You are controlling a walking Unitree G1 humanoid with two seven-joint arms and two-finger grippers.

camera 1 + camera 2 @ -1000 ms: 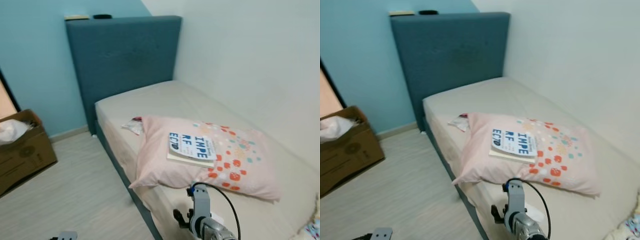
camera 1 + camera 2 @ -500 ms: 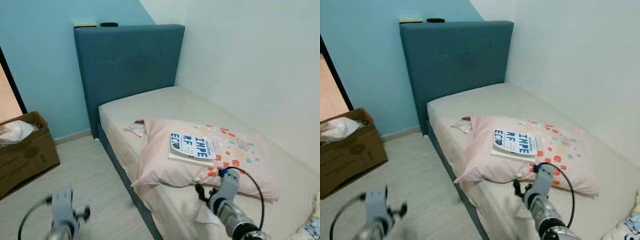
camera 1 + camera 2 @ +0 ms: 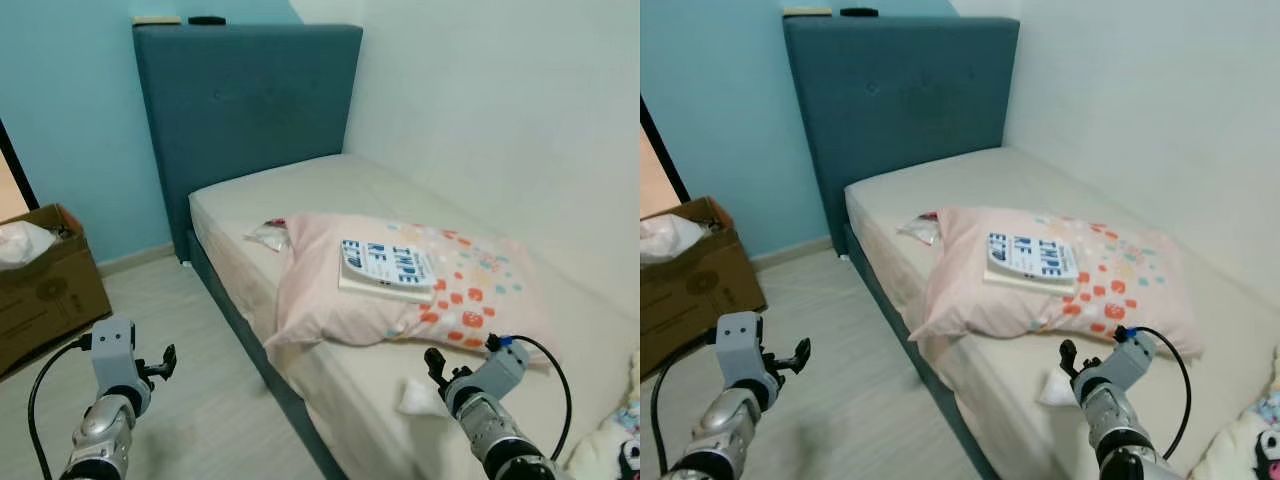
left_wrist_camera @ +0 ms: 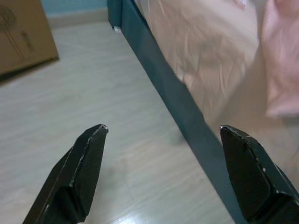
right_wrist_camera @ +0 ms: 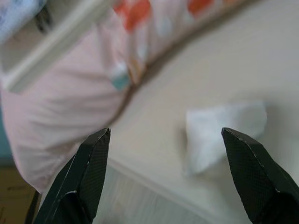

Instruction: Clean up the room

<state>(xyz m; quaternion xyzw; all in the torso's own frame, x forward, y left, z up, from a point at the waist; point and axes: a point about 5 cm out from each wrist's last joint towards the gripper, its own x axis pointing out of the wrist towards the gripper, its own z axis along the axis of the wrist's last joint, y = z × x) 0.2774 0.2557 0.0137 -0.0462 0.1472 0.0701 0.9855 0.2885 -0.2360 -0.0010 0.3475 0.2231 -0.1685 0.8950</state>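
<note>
Both arms have come up in the last second: the left gripper now hangs wide open and empty over the floor beside the bed, and the right gripper has swung out over the mattress, fingers spread wide, holding nothing. Its wrist view faces the white tissue near the bed's edge, likely the first pick. Beyond lie the pillow, the book on it and the box.
</note>
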